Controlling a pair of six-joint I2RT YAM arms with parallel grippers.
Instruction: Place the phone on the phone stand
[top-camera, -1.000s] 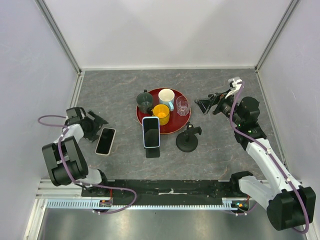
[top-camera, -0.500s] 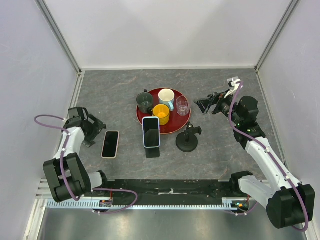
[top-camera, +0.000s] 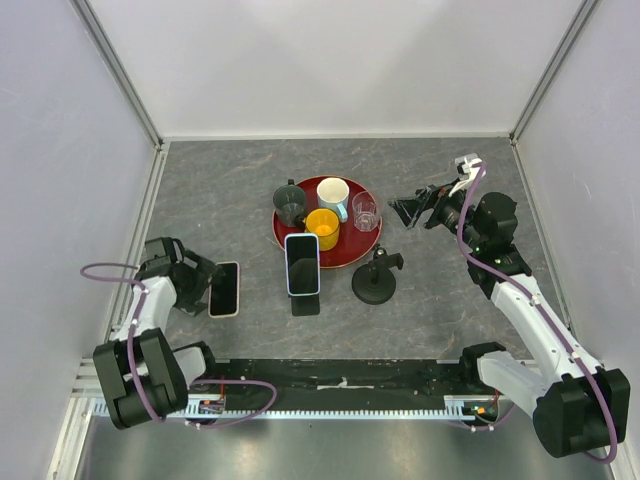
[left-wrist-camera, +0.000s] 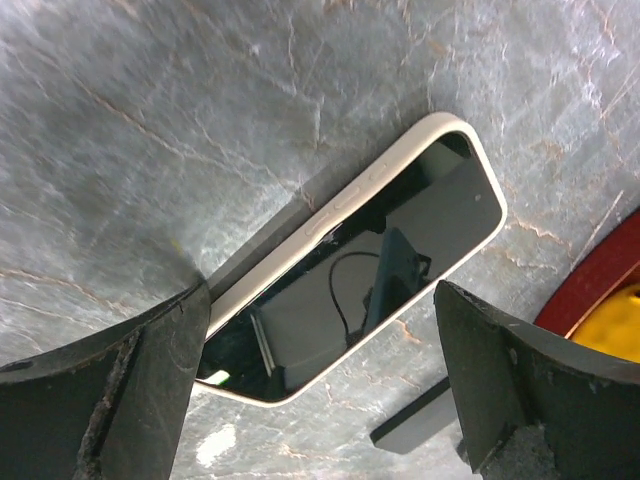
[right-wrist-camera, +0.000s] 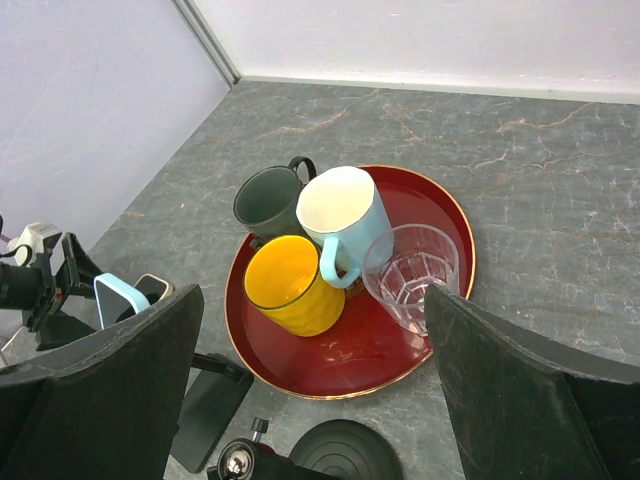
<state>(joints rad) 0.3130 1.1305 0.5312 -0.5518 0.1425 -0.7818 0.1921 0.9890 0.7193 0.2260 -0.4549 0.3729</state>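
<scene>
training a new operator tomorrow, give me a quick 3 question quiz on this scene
1. True or false: the left end effector is open, and the cream-cased phone lies flat on the table, not gripped.
2. How many drinking vessels stand on the red tray? A) two B) three C) four
3. Fill the gap: the blue-cased phone already leans on a stand, while the round-based stand to its right is ____.

Key: 1 true; 2 C; 3 empty.
</scene>
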